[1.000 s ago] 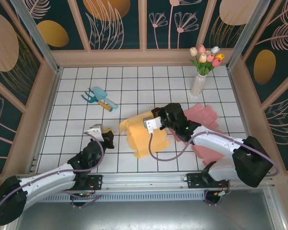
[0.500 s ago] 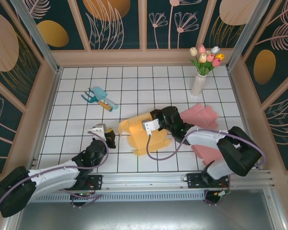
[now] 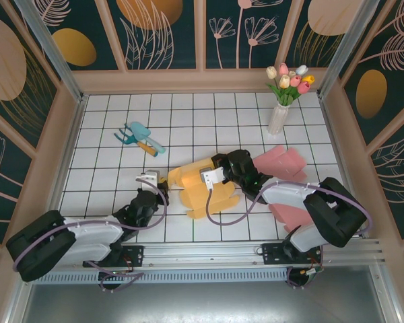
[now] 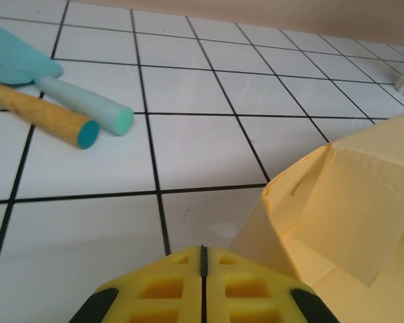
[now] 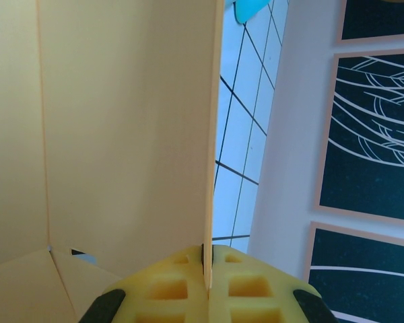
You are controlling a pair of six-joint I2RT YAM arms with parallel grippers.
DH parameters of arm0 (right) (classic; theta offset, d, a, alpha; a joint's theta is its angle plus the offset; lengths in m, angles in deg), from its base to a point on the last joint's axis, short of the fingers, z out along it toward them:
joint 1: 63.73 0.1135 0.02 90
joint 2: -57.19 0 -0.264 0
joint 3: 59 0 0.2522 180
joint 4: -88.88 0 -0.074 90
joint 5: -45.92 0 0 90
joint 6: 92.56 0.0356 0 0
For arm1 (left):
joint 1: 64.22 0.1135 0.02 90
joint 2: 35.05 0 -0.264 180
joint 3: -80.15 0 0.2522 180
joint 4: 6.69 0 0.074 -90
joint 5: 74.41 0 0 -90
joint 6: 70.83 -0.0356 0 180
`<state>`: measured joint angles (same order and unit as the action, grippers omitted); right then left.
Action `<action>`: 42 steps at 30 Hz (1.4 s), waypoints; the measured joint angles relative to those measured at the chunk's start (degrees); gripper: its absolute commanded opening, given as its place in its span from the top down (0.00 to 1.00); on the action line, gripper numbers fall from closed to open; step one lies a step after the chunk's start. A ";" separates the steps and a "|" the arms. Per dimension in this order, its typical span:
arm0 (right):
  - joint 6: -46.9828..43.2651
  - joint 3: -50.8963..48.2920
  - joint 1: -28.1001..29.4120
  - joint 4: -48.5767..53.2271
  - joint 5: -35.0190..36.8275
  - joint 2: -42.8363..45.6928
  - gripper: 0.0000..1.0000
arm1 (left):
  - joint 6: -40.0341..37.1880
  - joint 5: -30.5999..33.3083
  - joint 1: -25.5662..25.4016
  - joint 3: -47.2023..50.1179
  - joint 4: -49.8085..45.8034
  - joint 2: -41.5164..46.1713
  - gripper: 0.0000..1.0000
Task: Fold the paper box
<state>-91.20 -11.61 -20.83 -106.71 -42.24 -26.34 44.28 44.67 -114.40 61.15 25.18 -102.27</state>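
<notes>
We see the yellow paper box [image 3: 203, 190], a creased card sheet only partly folded, lying near the middle of the white tiled worktop [image 3: 101, 168], a little toward its near edge. The right gripper [image 3: 219, 167] is clamped on it: in the right wrist view its yellow pads [image 5: 168, 289] meet on the thin edge of one raised panel of the box [image 5: 121, 134]. The left gripper [image 3: 160, 195] sits low over the tiles just beside the box's left corner, and in the left wrist view its pads [image 4: 155, 293] are pressed together with nothing between them, the folded corner [image 4: 343, 222] just ahead to the right. Teal garden tools with a yellow wooden handle [image 3: 140, 138] [image 4: 54, 114] lie toward the far left corner. A white vase of tulips [image 3: 281, 111] stands near the far right corner, and pink paper sheets [image 3: 286, 163] lie along the right edge.
</notes>
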 measured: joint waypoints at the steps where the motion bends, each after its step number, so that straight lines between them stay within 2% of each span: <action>1: 0.00 0.00 0.00 0.00 0.00 0.00 1.00 | -0.55 -0.52 0.00 -0.02 1.38 -1.31 0.91; 7: 0.02 0.00 -0.04 0.02 0.00 0.00 1.00 | -3.23 -3.15 0.00 -0.66 5.60 -5.92 0.89; 12: 0.07 0.00 -0.46 0.26 0.13 0.00 1.00 | -4.96 -4.68 0.04 -1.25 7.15 -7.50 0.78; 21: 0.09 0.09 -0.61 0.59 1.25 -0.33 1.00 | -5.42 -6.99 0.04 -2.45 8.50 -10.16 0.79; 29: 0.28 0.37 -0.92 0.39 1.60 -1.29 1.00 | -5.40 -12.09 0.04 -2.62 10.38 -10.36 0.79; 42: 0.50 0.37 -0.92 0.61 1.55 -1.36 1.00 | -5.40 -15.39 0.04 0.00 15.19 -10.23 0.58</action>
<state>-90.70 -11.24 -21.75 -106.09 -40.69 -27.69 38.88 29.28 -114.35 61.15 40.37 -112.50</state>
